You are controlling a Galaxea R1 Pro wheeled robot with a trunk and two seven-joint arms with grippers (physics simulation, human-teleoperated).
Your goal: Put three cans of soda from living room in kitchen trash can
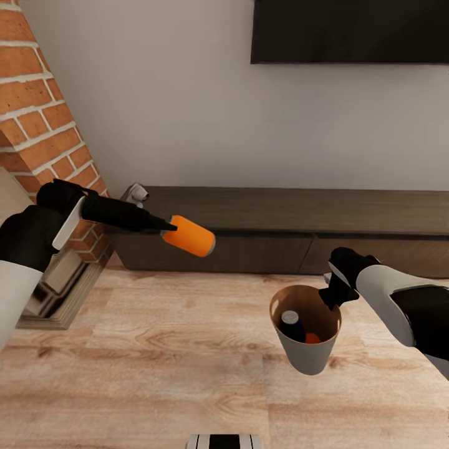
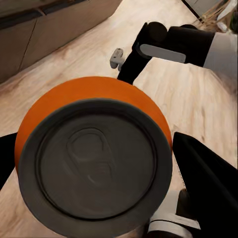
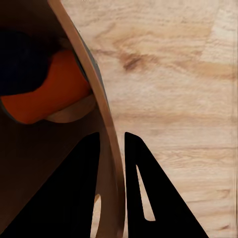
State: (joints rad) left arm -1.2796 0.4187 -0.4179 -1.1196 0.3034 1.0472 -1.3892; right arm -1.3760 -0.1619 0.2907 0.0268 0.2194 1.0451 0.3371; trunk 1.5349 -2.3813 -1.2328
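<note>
Living room, wood floor (image 1: 156, 349), low dark cabinet (image 1: 280, 231) along far wall, brick fireplace (image 1: 37, 125) at left, black TV (image 1: 349, 31) above. Left gripper (image 1: 163, 226) closed on an orange can (image 1: 189, 236), held lying sideways in the air in front of the cabinet, well left of the bin; dark grey top faces the left wrist camera (image 2: 96, 166), fingers dark at either side of it. Right gripper (image 1: 328, 288) clamped on the far-right rim of the trash can (image 1: 305, 337), one finger inside the wall, one outside (image 3: 144, 193), rim pinched between; bin apparently carried clear of the floor, slightly tilted, though hard to confirm. Inside the bin: dark blue can (image 1: 292, 325) and second orange can (image 1: 312, 338), lying against each other near the bottom (image 3: 47, 94). Judged step: bring third can over the bin mouth and drop it. To do well: move left arm rightward and nearer until can centred above the opening, not over the rim; tip can end-down so it slips past the two already inside; release low to avoid bounce-out. Keep right pinch firm, since added weight on a rim grasp may swing the bin. Kitchen leg not yet begun.
</note>
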